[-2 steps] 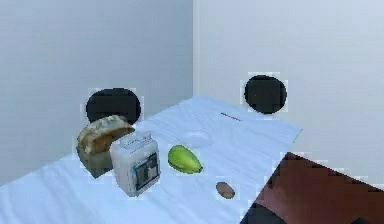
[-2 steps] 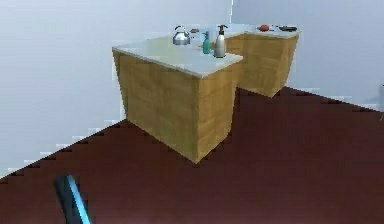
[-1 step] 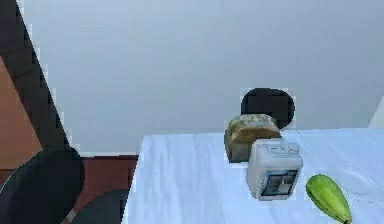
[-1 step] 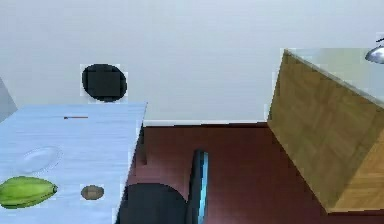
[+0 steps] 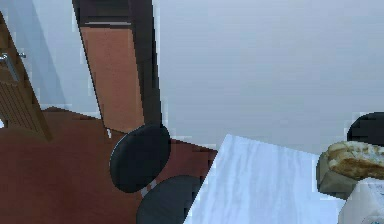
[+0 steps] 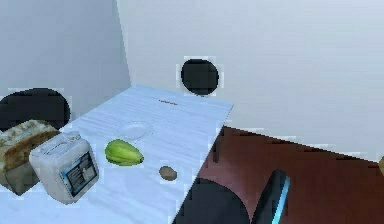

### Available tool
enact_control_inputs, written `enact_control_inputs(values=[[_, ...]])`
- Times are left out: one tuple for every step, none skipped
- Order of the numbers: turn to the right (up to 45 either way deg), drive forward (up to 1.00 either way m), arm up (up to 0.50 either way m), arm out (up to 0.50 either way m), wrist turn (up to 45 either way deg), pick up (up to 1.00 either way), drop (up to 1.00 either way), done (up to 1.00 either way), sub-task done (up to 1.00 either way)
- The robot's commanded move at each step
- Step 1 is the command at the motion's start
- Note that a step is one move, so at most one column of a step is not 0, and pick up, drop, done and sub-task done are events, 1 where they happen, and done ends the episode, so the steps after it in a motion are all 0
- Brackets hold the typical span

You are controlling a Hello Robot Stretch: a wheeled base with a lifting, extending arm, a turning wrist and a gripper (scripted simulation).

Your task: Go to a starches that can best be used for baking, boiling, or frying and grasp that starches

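Observation:
A small brown rounded lump (image 6: pixel 168 173), potato-like in shape and colour, lies on the pale table (image 6: pixel 190 115) near its near edge. Left of it rests a green fruit or vegetable (image 6: pixel 124 152). A loaf of bread (image 6: pixel 20 150) and a white carton-like container (image 6: pixel 65 168) stand at the table's left end. The forward view's right holds the same table (image 5: pixel 260 180), the loaf (image 5: pixel 350 165) and the white container (image 5: pixel 365 205).
Dark round-backed chairs ring the table (image 6: pixel 198 76) (image 6: pixel 35 105) (image 6: pixel 210 205); one stands by its corner (image 5: pixel 140 160). A flat white plate (image 6: pixel 135 128) lies mid-table. A brown door (image 5: pixel 120 70) and red-brown floor (image 5: pixel 60 170) lie ahead. Open floor (image 6: pixel 320 180) is on the arm side view's right.

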Motion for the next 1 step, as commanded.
enact_control_inputs(values=[[0.0,0.0,0.5,0.0,0.0,0.0,0.0,0.0,0.0]])
